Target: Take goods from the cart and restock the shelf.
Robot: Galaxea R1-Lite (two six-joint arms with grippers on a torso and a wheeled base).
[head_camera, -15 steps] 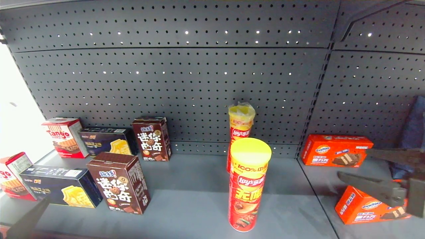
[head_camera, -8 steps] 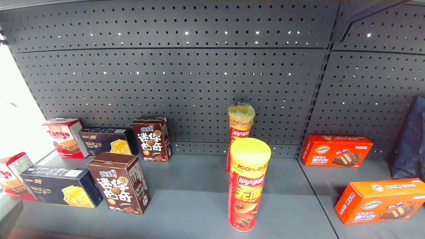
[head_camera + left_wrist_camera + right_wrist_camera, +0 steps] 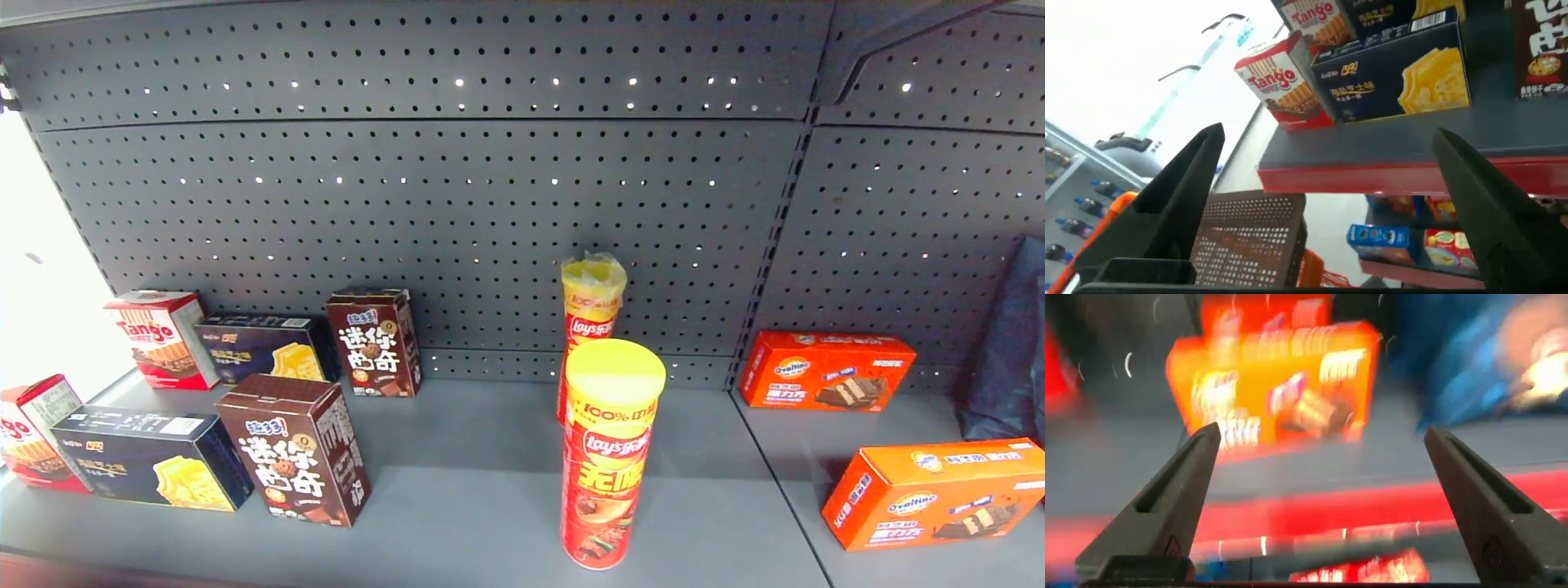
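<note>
On the grey shelf (image 3: pixel 482 490) stand two yellow-lidded chip cans (image 3: pixel 608 453), one behind the other. At the right lie two orange boxes (image 3: pixel 931 494), front and back. Brown boxes (image 3: pixel 298 449), dark blue boxes (image 3: pixel 151 469) and red-white wafer boxes (image 3: pixel 155 336) fill the left. My left gripper (image 3: pixel 1328 135) is open and holds nothing, off the shelf's left front edge, facing a wafer box (image 3: pixel 1282 82) and a dark blue box (image 3: pixel 1396 77). My right gripper (image 3: pixel 1323 431) is open too, with nothing in it, before the front orange box (image 3: pixel 1282 376).
A dark blue bag (image 3: pixel 1008 343) leans at the shelf's far right. The perforated back wall (image 3: pixel 457 212) rises behind the goods. Below the shelf's red front lip (image 3: pixel 1372 167) sit a mesh basket (image 3: pixel 1249 245) and a lower shelf with goods (image 3: pixel 1380 237).
My right gripper, open over the front orange box a second ago, has drawn back out of the head view. The dark arm shape at lower left has gone too. The goods have not moved.
</note>
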